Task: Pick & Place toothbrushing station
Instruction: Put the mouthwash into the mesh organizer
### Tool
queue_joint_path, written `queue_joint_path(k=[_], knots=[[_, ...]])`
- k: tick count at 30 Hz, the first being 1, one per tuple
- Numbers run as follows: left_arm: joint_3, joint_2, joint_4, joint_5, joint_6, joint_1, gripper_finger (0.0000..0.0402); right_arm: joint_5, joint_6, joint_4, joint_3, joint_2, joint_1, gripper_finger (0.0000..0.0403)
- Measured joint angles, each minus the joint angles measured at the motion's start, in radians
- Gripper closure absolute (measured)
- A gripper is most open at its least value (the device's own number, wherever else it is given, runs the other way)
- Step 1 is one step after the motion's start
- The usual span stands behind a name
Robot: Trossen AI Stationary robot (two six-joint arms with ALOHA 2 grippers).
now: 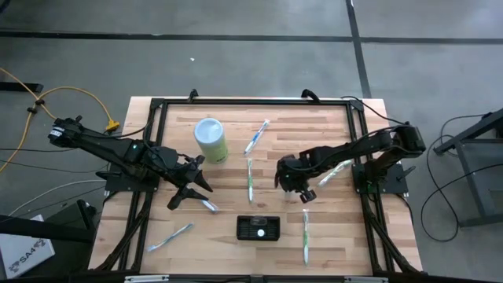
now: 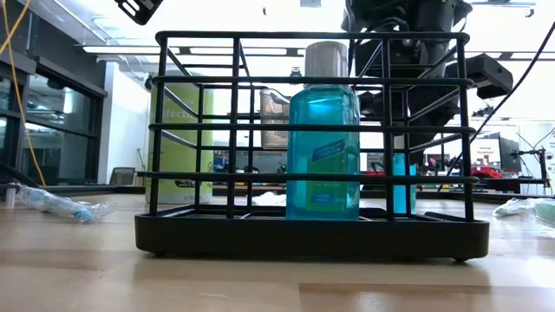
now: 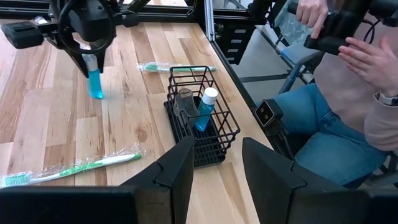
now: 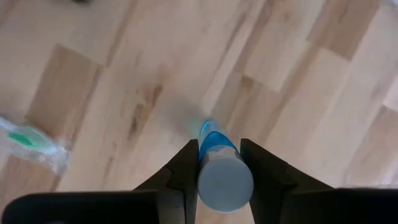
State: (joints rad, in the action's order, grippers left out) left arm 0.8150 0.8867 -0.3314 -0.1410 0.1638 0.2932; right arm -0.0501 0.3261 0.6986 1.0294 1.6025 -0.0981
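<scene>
The toothbrushing station (image 1: 258,228), a black wire holder, stands on its flat base near the table's front edge. Inside it a blue bottle (image 2: 323,139) stands upright. The left wrist view shows the station (image 3: 214,134) ahead of my left gripper (image 3: 217,152), which hangs open and holds nothing. In the high view my left gripper (image 1: 196,185) is at the left of the table. Right of the table's middle, my right gripper (image 1: 295,182) points down, shut on a second small blue bottle (image 3: 94,84). My right gripper pinches the small blue bottle's upper end, at its pale cap (image 4: 225,183), between its two fingers (image 4: 186,167). The fingers come from above and point down. The bottle hangs upright below them; I cannot tell whether its bottom (image 3: 96,96) touches the table.
A pale green cylinder (image 1: 211,140) stands at the far left. Wrapped toothbrushes lie scattered: one (image 1: 250,179) mid-table, one (image 1: 305,236) right of the station, one (image 1: 169,237) at the near left. A black frame (image 1: 251,101) rims the table. A person (image 3: 348,106) sits beyond the table's edge.
</scene>
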Motion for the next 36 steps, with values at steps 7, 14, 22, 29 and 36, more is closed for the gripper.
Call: queue_joint_path(k=[7,14,22,29,36], knots=[[0.000,0.000,0.000,0.000,0.000,0.000,0.0269,0.035,-0.027,0.076,0.065,-0.012,0.000,0.0311],[0.000,0.000,0.000,0.000,0.000,0.000,0.0269,0.066,-0.046,0.179,0.185,-0.012,0.000,0.0311],[0.000,0.000,0.000,0.000,0.000,0.000,0.0269,0.165,-0.116,0.297,0.330,-0.012,-0.029,0.0311],[0.000,0.000,0.000,0.000,0.000,0.000,0.0269,0.230,-0.228,0.317,0.431,-0.012,-0.062,0.0311],[0.000,0.000,0.000,0.000,0.000,0.000,0.0269,0.256,-0.324,0.336,0.489,-0.012,-0.093,0.0311]])
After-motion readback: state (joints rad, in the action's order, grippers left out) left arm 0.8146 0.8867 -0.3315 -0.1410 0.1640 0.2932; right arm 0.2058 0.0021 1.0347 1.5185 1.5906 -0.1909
